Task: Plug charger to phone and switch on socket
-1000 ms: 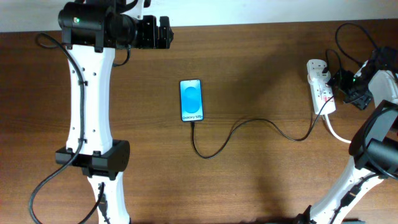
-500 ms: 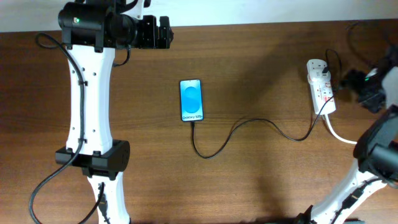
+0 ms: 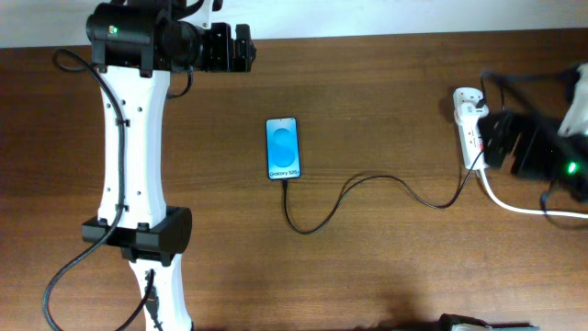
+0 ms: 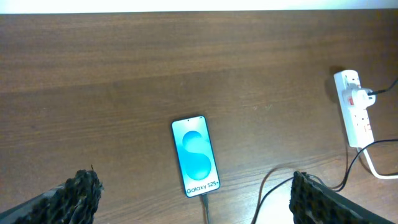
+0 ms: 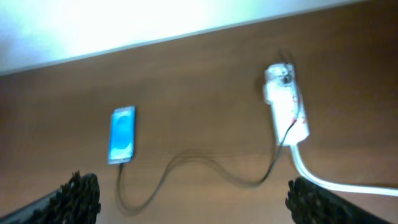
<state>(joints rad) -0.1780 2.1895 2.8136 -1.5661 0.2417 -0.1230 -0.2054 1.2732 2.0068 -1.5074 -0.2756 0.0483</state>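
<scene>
**Student:** Here, where does the small black-edged smartphone [image 3: 283,147] with the bright blue screen lie?

**Tutor:** It lies flat near the middle of the brown wooden worktop [image 3: 386,83], screen up, reading "Galaxy S25". The thin black charger cable [image 3: 367,179] meets its lower short edge. From there the cable loops across the wood and runs to the narrow white power strip [image 3: 470,129] with red marks, at the right side.

**Student:** And the strip itself?

**Tutor:** A thick white cord [image 3: 503,202] leaves its near end. The switch positions are too small to read.

**Student:** What of the two arms?

**Tutor:** The left gripper [image 3: 244,48] hangs near the far edge, well apart from the smartphone. Its wrist view shows the jaws spread wide, holding nothing. The right gripper [image 5: 193,190] is a dark blur just beside the strip in the overhead view. Its own wrist view, also blurred, shows the jaws likewise wide and empty, with the strip and smartphone both ahead of them.
</scene>
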